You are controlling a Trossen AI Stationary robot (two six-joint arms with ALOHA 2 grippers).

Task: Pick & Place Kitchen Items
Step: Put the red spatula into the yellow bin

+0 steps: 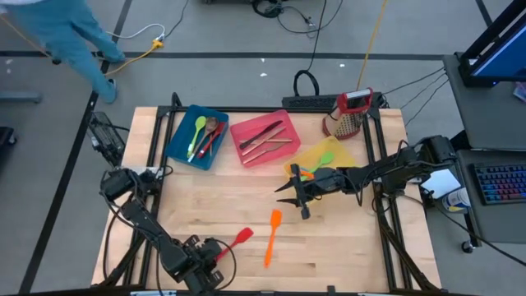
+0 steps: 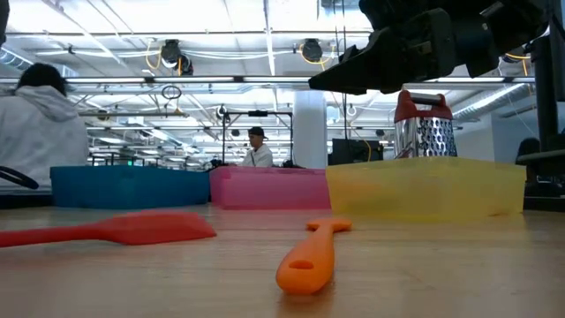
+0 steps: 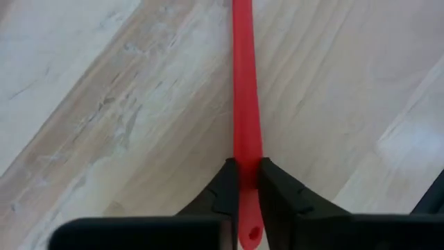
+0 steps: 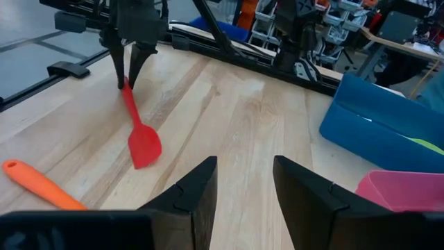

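A wooden table (image 1: 246, 197) holds 3 plastic bins along its far edge: a blue bin (image 1: 182, 141) with a few utensils already in it, a pink bin (image 1: 283, 150) with dark and copper cutlery, and a yellow bin (image 1: 345, 153) with a green utensil. A red-topped grater (image 1: 350, 111) stands behind the yellow bin. On the bare wood nearer the front lie 2 loose items: a red spatula (image 1: 236, 240) and, just beside it, an orange spatula (image 1: 271, 237). The left gripper (image 3: 248, 187) is down at the table's near left corner, its 2 fingers pressed against either side of the red spatula's handle, close to the handle's end, while the spatula lies flat on the wood. The right gripper (image 1: 293, 194) hovers above the table in front of the yellow bin, jaws apart and holding nothing. The step in hand looks like picking up the red spatula. Next, I judge, comes an opening of the left gripper, with the red spatula still lying on the wood.
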